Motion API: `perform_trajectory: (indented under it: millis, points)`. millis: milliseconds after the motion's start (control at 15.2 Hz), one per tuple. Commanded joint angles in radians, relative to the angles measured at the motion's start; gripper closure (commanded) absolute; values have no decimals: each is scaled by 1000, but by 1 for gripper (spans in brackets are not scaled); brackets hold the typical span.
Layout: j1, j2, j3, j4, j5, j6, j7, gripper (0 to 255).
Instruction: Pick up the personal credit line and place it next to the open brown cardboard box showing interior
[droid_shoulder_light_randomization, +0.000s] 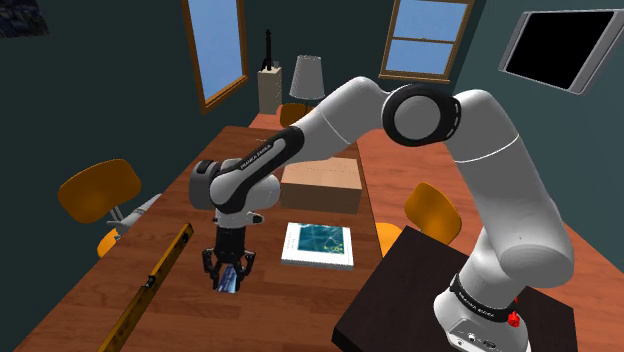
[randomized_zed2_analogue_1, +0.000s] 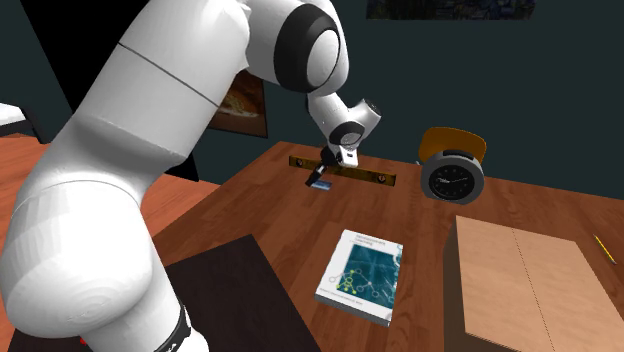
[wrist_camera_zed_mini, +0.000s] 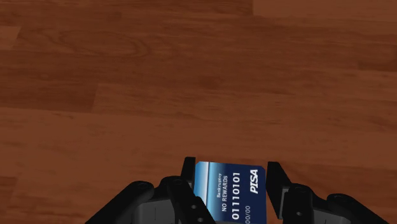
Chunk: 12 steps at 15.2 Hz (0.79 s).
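Claw (wrist_camera_zed_mini: 231, 165) gripping blue card (wrist_camera_zed_mini: 229, 191) over table (wrist_camera_zed_mini: 191, 76). Brown box (droid_shoulder_light_randomization: 322, 185) sitting at claw's 2 o'clock in shoulder view, flaps shut flat on top. Card's bottom cut off.

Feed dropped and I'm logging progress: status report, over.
Gripper shut on the blue card. Card not yet beside the cardboard box. Book lies on the table between gripper and box.

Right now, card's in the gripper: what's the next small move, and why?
Probably carry it toward the cardboard box. The gripper is shut on the blue card, which looks clear of the table, and the box sits farther along, past the book, so transport comes before release.
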<state>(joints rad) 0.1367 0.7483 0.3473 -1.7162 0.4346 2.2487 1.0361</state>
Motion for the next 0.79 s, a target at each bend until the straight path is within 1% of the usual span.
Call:
perform_trajectory:
  millis: [0, 726]
  points:
    - [-3, -23, 2, -6, 1, -15, 8, 255]
    - [-17, -128, 12, -18, 5, -100, 49, 255]
